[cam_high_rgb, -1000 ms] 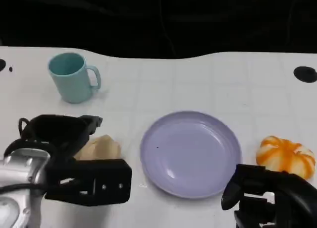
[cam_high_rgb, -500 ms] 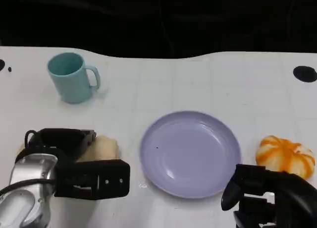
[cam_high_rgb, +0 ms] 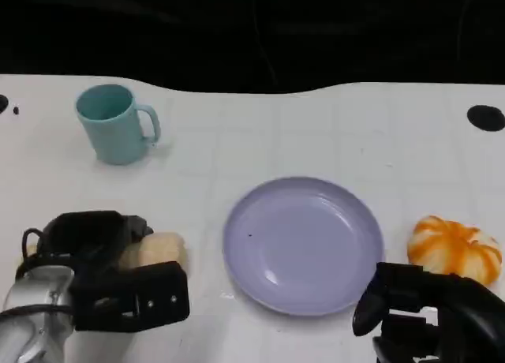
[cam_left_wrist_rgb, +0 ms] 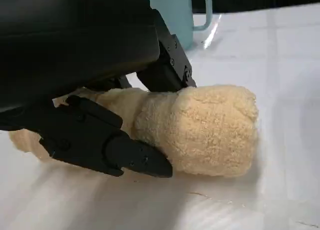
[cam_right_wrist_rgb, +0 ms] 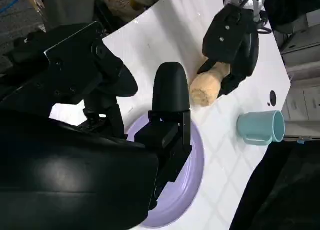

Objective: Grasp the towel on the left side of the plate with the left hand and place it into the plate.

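A rolled cream towel lies on the white table, left of the lavender plate. My left hand sits over its middle. In the left wrist view black fingers close on the towel from both sides, and the roll still rests on the table. The right wrist view shows the left hand wrapped around the towel, beside the plate. My right hand stays at the near right edge, fingers apart, holding nothing.
A teal mug stands at the back left, well beyond the towel. An orange-and-white pumpkin sits just right of the plate, close to my right hand. A black round mark is at the table's far right.
My left hand has settled lower over the towel, with its fingers closing around it. The towel has shifted slightly nearer. The right hand has not moved.
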Robot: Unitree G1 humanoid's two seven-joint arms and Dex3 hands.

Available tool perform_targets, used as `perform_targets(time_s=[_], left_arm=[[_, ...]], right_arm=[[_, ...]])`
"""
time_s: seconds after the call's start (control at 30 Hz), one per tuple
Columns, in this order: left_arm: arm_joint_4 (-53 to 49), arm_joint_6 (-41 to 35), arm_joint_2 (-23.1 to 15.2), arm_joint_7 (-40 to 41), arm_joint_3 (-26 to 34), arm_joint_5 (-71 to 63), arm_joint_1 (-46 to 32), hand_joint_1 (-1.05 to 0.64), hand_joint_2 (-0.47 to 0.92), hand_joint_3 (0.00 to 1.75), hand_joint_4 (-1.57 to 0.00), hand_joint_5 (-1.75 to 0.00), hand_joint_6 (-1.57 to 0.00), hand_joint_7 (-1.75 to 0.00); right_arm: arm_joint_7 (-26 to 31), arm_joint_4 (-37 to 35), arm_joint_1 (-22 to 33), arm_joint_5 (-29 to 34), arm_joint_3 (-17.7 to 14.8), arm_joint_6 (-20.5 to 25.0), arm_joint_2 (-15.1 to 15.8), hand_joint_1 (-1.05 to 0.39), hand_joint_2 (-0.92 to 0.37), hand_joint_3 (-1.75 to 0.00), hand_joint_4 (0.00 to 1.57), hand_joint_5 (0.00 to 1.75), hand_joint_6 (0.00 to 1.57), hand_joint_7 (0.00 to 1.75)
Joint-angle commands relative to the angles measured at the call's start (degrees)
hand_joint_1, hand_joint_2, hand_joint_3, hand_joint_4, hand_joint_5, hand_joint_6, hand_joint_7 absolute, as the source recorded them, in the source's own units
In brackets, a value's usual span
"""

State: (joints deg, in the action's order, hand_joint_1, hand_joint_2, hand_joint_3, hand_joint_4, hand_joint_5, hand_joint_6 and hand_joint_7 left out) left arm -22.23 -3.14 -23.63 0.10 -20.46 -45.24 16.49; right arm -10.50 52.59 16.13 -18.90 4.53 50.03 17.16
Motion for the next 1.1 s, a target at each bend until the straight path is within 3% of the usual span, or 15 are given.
perform_targets(time_s=[0.03, 0.07, 0.27, 0.3, 0.4, 0.6, 0.8, 1.1], left_arm=[[-0.9, 1.6, -1.1, 5.2, 0.5, 0.1, -1.4, -0.28, 0.92, 0.25, -0.76, -1.73, -0.59, -1.64], [-0.3, 1.9, -1.1, 5.6, 0.7, 0.3, -1.5, -0.27, 0.92, 0.24, -0.76, -1.74, -0.58, -1.60], [6.5, 4.0, -1.3, 6.6, 3.5, 3.0, -2.7, -0.26, 0.92, 0.25, -0.82, -1.75, -0.56, -1.74], [8.0, 4.2, -1.2, 6.7, 3.9, 3.2, -3.0, -0.25, 0.88, 0.33, -0.84, -1.75, -0.58, -1.75], [12.1, 4.6, -0.7, 7.3, 4.8, 3.4, -3.4, -0.23, 0.65, 0.79, -0.87, -1.75, -0.61, -1.75], [20.3, 3.2, 1.7, 5.7, 5.2, 3.2, -3.1, -0.23, 0.51, 1.06, -0.91, -1.75, -0.63, -1.75], [26.7, 0.9, 5.3, 2.1, 3.2, 2.3, -1.6, -0.20, 0.46, 1.12, -0.91, -1.75, -0.63, -1.75], [26.9, -1.5, 11.6, -1.2, -1.9, 0.4, 2.0, -0.24, 0.43, 1.22, -0.94, -1.75, -0.69, -1.75]], right_arm=[[0.3, 0.7, -0.1, 0.0, 0.1, 0.4, 0.4, 0.00, -0.53, -1.19, 0.69, 1.71, 0.67, 1.43], [0.3, 0.6, -0.1, 0.0, 0.1, 0.3, 0.4, 0.00, -0.53, -1.19, 0.69, 1.71, 0.67, 1.43], [0.3, 0.6, -0.3, -0.4, -0.3, 0.9, 0.4, 0.00, -0.52, -1.19, 0.69, 1.71, 0.67, 1.43], [0.4, 0.7, -0.4, -0.5, -0.4, 1.2, 0.3, 0.00, -0.52, -1.19, 0.69, 1.71, 0.67, 1.43], [0.1, 0.5, -0.4, -0.7, -0.6, 0.9, 0.2, 0.01, -0.53, -1.20, 0.69, 1.72, 0.67, 1.43], [-0.1, 0.0, -0.4, -0.4, -0.5, 0.4, 0.6, 0.00, -0.52, -1.20, 0.69, 1.71, 0.67, 1.44], [-0.9, -0.8, -0.2, -0.5, -0.9, -0.4, 0.7, -0.01, -0.52, -1.19, 0.70, 1.71, 0.67, 1.43], [-2.0, -1.3, 0.4, -0.5, -2.0, -1.5, 1.1, -0.01, -0.53, -1.19, 0.69, 1.72, 0.67, 1.43]])
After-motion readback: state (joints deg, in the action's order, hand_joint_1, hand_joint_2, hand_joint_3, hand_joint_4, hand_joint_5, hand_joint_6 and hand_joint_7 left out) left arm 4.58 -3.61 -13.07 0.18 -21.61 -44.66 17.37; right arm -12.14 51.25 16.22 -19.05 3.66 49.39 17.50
